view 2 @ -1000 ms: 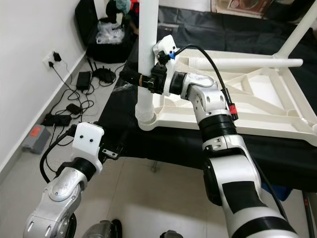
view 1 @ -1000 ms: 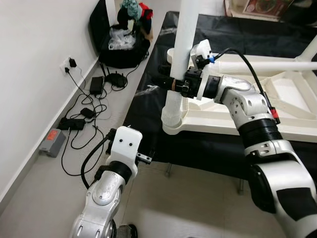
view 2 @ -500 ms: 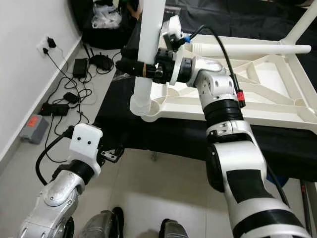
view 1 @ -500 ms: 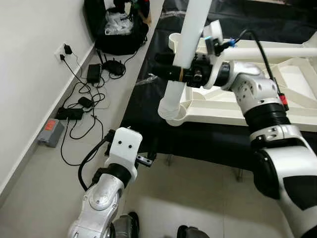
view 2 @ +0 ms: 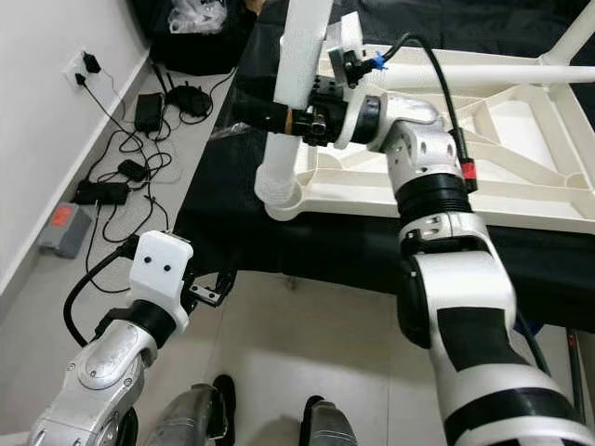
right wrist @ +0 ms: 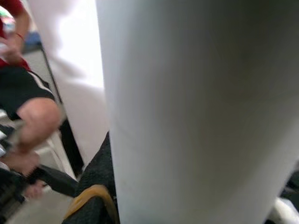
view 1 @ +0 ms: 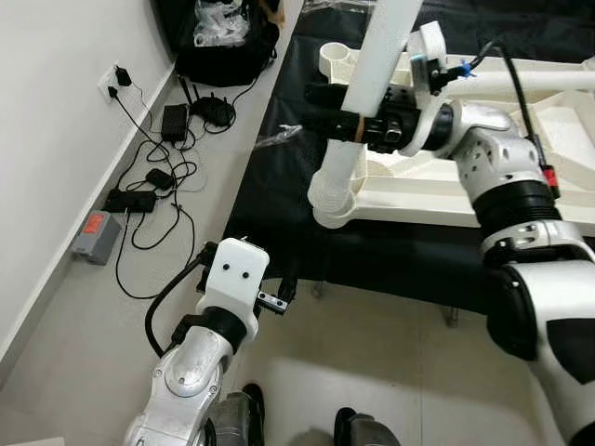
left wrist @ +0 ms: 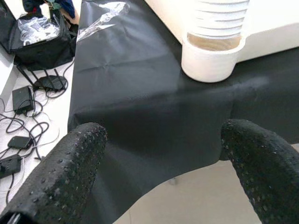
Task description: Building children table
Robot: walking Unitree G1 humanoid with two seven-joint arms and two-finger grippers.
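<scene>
The white children's table [view 1: 437, 200] lies upside down on a black cloth [view 1: 279, 186]. A white table leg [view 1: 372, 84] stands tilted, its ribbed lower end [left wrist: 217, 11] in the round corner socket [left wrist: 212, 63]. My right gripper [view 1: 339, 124] is shut on this leg about halfway up; the leg's white surface [right wrist: 196, 112] is close up in the right wrist view. My left gripper [left wrist: 161, 154] is open and holds nothing, low in front of the cloth's edge, its fingers [left wrist: 60, 177] pointing toward the socket. A second leg [view 2: 502, 72] lies flat across the table's underside.
On the floor to the left lie cables and a power strip [view 1: 139, 200], a grey and orange box [view 1: 93, 234], and a black bag [view 1: 223, 42] by the wall. A person's leg [right wrist: 32, 116] is in the right wrist view. My feet [view 2: 214, 418] stand near the cloth's edge.
The leg leans more, its top further right, with my right gripper still shut on it. The head view has shifted. My left arm has hardly moved.
</scene>
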